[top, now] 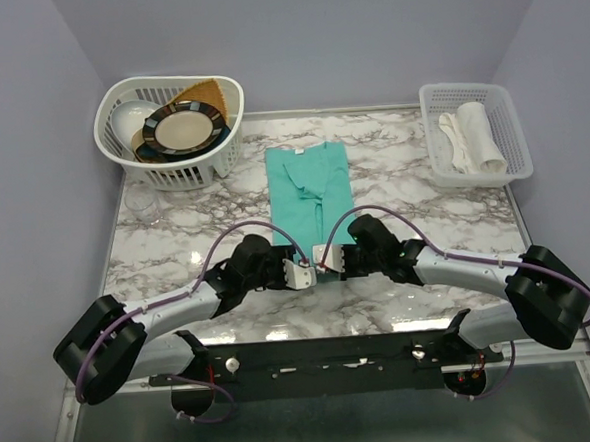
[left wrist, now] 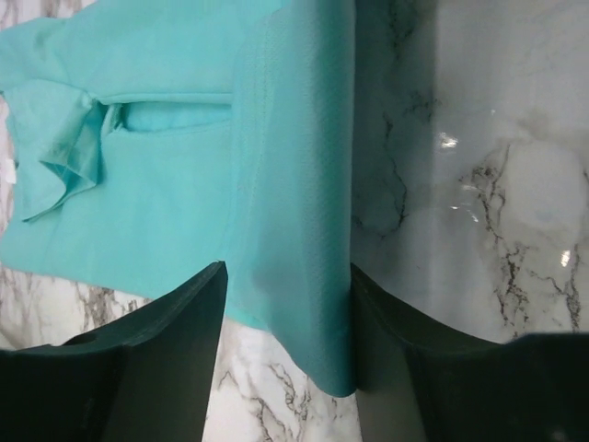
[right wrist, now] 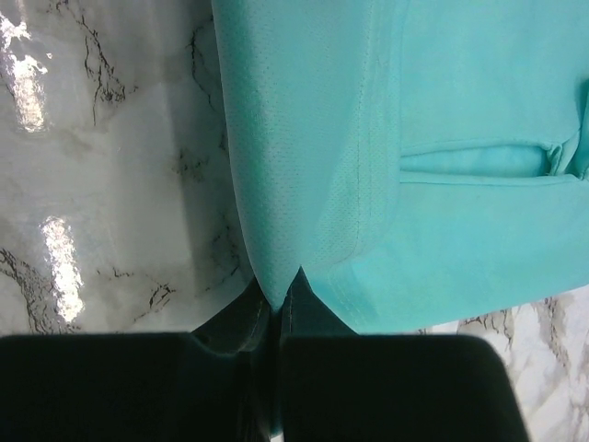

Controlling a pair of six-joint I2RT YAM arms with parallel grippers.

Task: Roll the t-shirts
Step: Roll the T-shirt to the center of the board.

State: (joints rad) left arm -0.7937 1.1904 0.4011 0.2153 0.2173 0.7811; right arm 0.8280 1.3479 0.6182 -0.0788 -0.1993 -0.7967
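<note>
Right wrist view: the right gripper is seen clenched, with a lifted pinch of the t-shirt grasped at the hem between its closed jaws.
Left wrist view: the left gripper is seen released, its jaws spread apart; a raised strip of the t-shirt's edge runs between them and is touched by one finger's inner face.
Gripper spacing: from the top external view, the two grippers are seen close beside each other at the near end of the t-shirt.
T-shirt beyond the jaws: the garment is laid out as a narrow lengthwise band stretching straight away from both jaw pairs, with the sleeves folded inward and the neck opening at the far end.
Marble table: bare veined surface is shown to the outer side of each jaw pair.
Far left of the jaws: a white basket is set at the back corner, with a dark-rimmed plate propped inside it.
Far right of the jaws: a white mesh tray is placed at the other back corner, holding white cloths.
</note>
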